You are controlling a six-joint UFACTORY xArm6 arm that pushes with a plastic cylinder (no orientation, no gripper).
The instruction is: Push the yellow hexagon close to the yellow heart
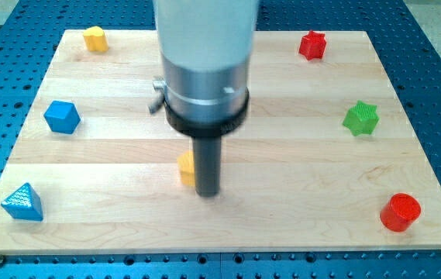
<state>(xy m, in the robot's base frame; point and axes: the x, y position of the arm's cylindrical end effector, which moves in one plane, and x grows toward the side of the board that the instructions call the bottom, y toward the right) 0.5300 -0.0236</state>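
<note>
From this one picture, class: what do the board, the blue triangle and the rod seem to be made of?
Board: pale wood, matte; grain lines and plank seams show.
Blue triangle: probably 3D-printed plastic; its faces look finely ribbed.
Rod: dark and smooth, perhaps metal or hard plastic; the look leaves it open.

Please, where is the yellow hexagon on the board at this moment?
The yellow hexagon sits near the board's middle in the camera view, a little below centre and just left of my tip, which partly hides it.
</note>
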